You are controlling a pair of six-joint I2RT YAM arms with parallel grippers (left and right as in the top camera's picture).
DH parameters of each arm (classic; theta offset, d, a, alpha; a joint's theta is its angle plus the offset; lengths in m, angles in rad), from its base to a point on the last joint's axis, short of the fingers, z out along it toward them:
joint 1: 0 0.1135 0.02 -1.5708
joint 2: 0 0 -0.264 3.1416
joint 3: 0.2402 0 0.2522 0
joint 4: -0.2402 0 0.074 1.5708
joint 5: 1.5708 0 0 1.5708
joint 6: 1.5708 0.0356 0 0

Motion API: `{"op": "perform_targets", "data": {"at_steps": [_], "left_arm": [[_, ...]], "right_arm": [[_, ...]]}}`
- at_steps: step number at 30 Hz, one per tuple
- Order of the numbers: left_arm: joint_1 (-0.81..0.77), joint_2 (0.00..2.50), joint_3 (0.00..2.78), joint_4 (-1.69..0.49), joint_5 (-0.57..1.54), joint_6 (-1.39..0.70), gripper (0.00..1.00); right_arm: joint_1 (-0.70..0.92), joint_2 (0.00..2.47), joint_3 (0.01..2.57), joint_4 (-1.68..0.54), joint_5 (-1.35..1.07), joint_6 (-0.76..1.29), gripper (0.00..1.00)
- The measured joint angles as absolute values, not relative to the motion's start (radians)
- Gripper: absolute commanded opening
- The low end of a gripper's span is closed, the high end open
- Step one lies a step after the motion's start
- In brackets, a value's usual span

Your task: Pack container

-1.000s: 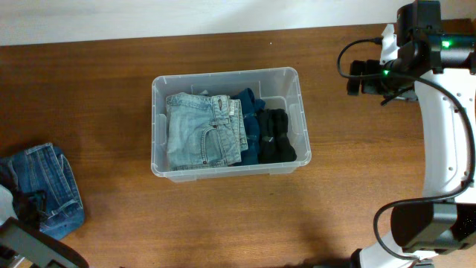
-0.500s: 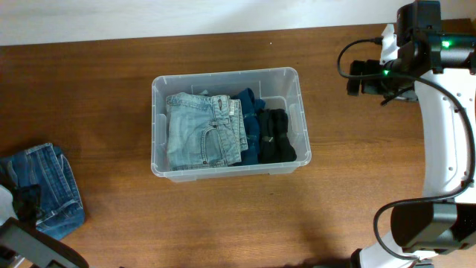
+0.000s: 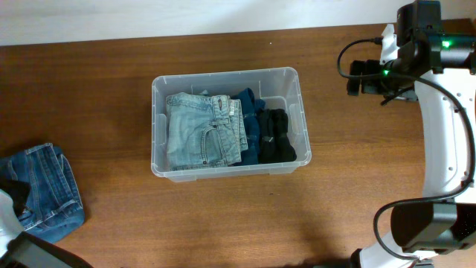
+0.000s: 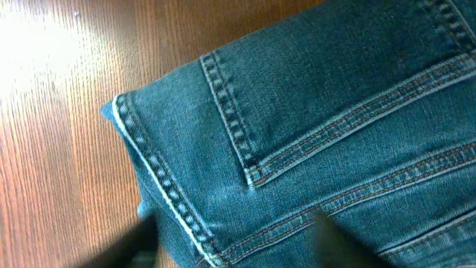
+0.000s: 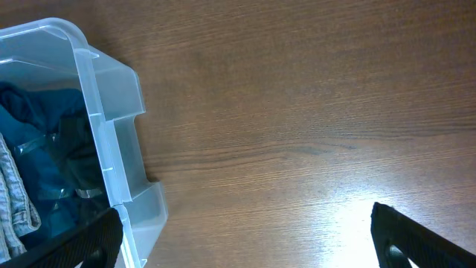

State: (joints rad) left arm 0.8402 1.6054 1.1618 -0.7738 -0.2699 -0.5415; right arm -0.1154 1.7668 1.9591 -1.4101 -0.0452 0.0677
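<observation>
The clear plastic container (image 3: 291, 78) stands mid-table and holds folded light-blue jeans (image 3: 202, 132), a dark blue garment (image 3: 251, 123) and a black one (image 3: 277, 136). Its corner (image 5: 111, 119) shows in the right wrist view. Folded dark blue jeans (image 3: 48, 186) lie on the table at the far left and fill the left wrist view (image 4: 335, 112). My left gripper (image 4: 234, 242) is in the air above their folded edge. The jaws are half closed, with nothing between the two fingers. My right gripper (image 5: 245, 238) hangs open over bare wood to the right of the container.
The right arm (image 3: 446, 134) runs along the table's right side. A pale wall borders the far edge of the wooden table (image 3: 349, 186). The dark jeans lie close to the left edge, where the left arm's base (image 3: 33, 254) shows.
The left gripper's jaws have narrowed above the dark jeans' edge and its dark body has shifted slightly to the left. The jeans, container and right arm have not moved.
</observation>
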Motion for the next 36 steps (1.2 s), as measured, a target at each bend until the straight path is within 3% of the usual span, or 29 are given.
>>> {"op": "perform_targets", "data": {"at_steps": [17, 36], "left_arm": [[0.840, 1.608, 1.161, -0.541, -0.300, -0.307, 0.01], [0.966, 1.781, 1.161, -0.378, -0.414, -0.272, 0.00]], "right_arm": [[-0.115, 1.767, 1.959, -1.410, -0.045, 0.068, 0.99], [-0.115, 1.767, 1.959, -1.410, -0.046, 0.068, 0.99]]}}
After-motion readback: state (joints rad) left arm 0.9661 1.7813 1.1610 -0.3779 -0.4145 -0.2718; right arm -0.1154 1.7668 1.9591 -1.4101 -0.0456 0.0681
